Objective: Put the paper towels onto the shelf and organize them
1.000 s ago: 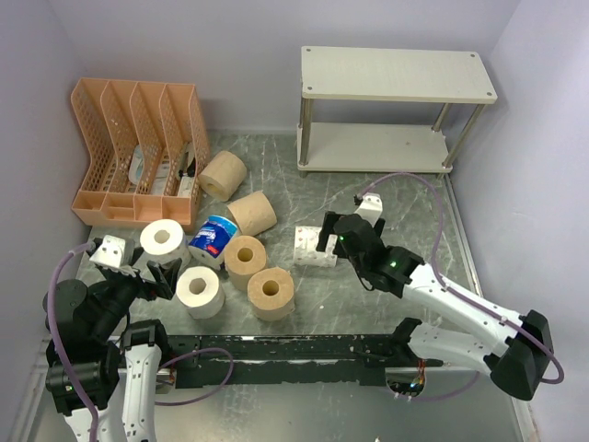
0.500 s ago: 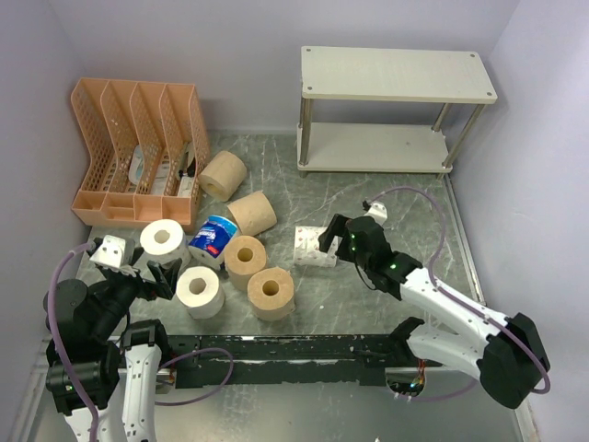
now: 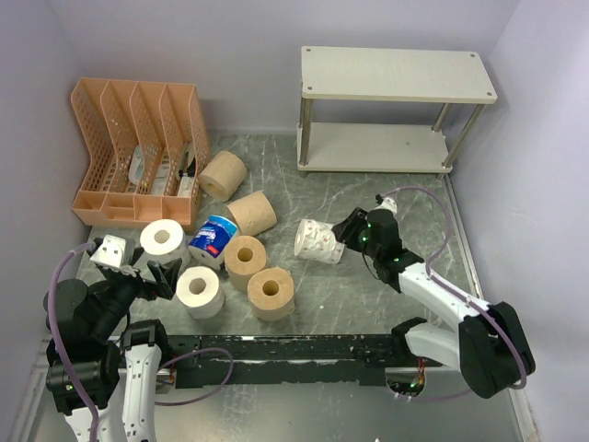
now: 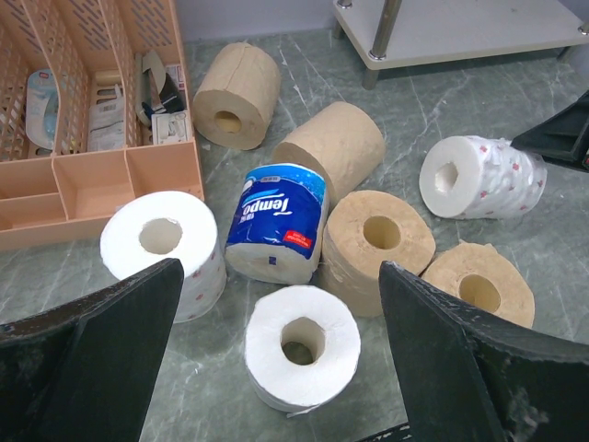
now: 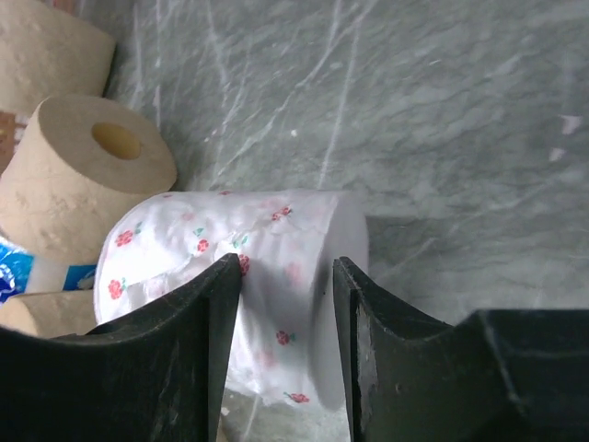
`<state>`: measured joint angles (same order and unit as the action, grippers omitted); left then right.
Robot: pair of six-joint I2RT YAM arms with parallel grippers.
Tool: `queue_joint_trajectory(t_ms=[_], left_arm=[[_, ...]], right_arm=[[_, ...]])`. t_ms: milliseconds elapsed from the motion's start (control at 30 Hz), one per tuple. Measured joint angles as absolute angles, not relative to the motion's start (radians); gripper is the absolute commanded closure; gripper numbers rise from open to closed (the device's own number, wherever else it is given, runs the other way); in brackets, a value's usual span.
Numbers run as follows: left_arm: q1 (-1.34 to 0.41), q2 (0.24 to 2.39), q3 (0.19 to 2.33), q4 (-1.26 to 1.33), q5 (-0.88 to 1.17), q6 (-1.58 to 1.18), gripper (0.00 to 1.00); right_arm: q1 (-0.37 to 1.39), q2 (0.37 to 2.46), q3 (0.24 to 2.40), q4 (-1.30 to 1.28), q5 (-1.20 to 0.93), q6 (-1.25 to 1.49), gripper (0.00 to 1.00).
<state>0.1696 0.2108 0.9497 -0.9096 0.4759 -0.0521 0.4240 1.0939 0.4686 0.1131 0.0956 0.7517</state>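
worktop grey-green marbled | far left: orange file organizer | far right: shelf | centre-left, clustered: four tan rolls, two white rolls, blue-and-white wrapped roll | just right of them: dotted roll on its side

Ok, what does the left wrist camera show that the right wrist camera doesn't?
Left wrist only: the orange organizer, the shelf with its lower board and a leg, two plain white rolls, and the open left gripper. Right wrist only: a close view of the right gripper with its jaws shut on the flowered roll. Both: that flowered roll, tan rolls, a bit of the blue-wrapped roll, and the marbled table.
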Motion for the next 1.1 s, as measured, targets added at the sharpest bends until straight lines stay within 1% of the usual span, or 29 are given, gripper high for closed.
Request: queue_joint_trajectory(t_ms=[167,233,300,367,400,433,467,500,700,767,900,967,1033,1100], left_arm=[[0.17,0.211,0.95,-0.909,0.476,-0.052,0.01],[0.17,0.211,0.95,-0.909,0.476,-0.052,0.01],[0.17,0.211,0.95,-0.91,0.476,-0.052,0.01],[0.172,0.211,0.95,-0.909,0.476,-0.052,0.01],[0.173,0.211,0.95,-0.91,0.476,-0.052,0.01],[0.173,0.211,0.95,-0.909,0.476,-0.052,0.01],[0.173,0.211,0.95,-0.909,0.476,-0.052,0.01],[0.174,0.211,0.95,-0.91,0.476,-0.052,0.01],[0.174,0.211,0.95,-0.909,0.476,-0.052,0.01],[0.175,0.211,0.95,-0.91,0.476,-0.052,0.01],[0.176,0.212,0.95,-0.909,0.476,-0.052,0.01],[0.176,0.212,0.95,-0.909,0.476,-0.052,0.01],[0.18,0.212,0.95,-0.909,0.476,-0.052,0.01],[0.184,0.212,0.95,-0.91,0.476,-0.052,0.01]], right_arm=[[0.404,1.198,0.471,0.22,-0.046,0.759,0.54],[0.39,1.246,0.472,0.282,-0.092,0.766,0.56],[0.379,1.293,0.473,0.346,-0.133,0.775,0.61],[0.378,1.338,0.473,0.406,-0.182,0.786,0.7],[0.378,1.359,0.473,0.435,-0.207,0.793,0.76],[0.378,1.379,0.473,0.463,-0.232,0.8,0.91],[0.378,1.394,0.474,0.483,-0.252,0.802,0.98],[0.378,1.414,0.475,0.508,-0.279,0.815,1.0],[0.379,1.441,0.484,0.531,-0.363,0.813,1.0],[0.382,1.405,0.498,0.462,-0.363,0.794,1.0],[0.394,1.276,0.647,0.127,-0.299,0.692,1.0],[0.396,1.229,0.802,-0.036,-0.232,0.618,1.0],[0.401,1.215,1.011,-0.181,-0.128,0.529,1.0],[0.405,1.223,1.175,-0.266,-0.014,0.447,1.0]])
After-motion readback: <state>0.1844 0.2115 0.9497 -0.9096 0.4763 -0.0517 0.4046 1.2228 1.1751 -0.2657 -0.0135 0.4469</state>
